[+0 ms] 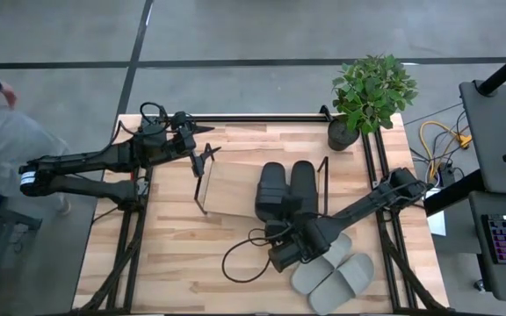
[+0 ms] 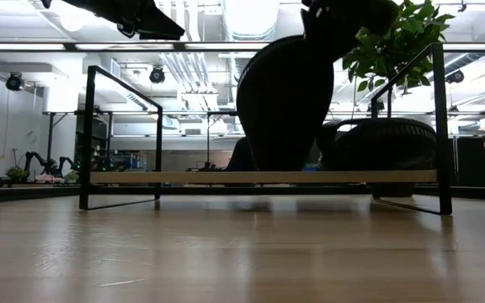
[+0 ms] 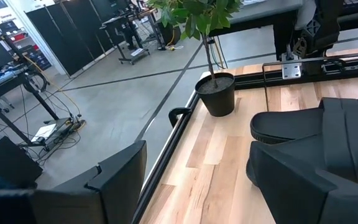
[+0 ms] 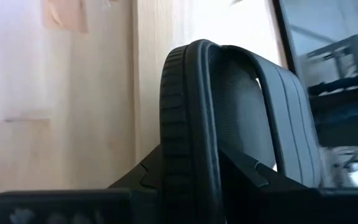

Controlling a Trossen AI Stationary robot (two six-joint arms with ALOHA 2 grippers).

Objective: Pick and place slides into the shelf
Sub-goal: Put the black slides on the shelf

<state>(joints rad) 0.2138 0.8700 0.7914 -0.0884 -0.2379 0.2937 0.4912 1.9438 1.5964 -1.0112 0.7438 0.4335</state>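
- Slides, high view: two black slides (image 1: 286, 189) lie side by side on the right half of the shelf (image 1: 228, 188). The grey pair (image 1: 334, 274) lies on the table (image 1: 174, 272) near its front edge, below and right of the shelf, not yet placed. A potted plant (image 1: 369, 95) stands at the far right corner.
- Right gripper (image 1: 281, 239) sits at the near end of the left black slide, just at the shelf's front edge. Left gripper (image 1: 202, 160) hovers at the shelf's left end frame, holding nothing.
- Low view: left black slide (image 2: 286, 93) stands tilted up steeply on the wood board, apparently not yet laid flat; the other (image 2: 383, 143) lies flat beside it.
- Left wrist view: black slides (image 3: 319, 155) lie ahead with the plant pot (image 3: 216, 93) beyond; its own fingers (image 3: 120, 171) stand wide apart, empty.
- Right wrist view: ribbed sole edge and strap of the black slide (image 4: 229, 118) fill the frame, rising from between the fingers (image 4: 73, 205). Jaws partly parted; cannot tell whether they grip it or have just let go.
- Handling judgement: moulded foam, so light, springy, matte and not slippery, not fragile. Best hold is across the sole edge at heel or strap; the tilted slide could topple if freed.
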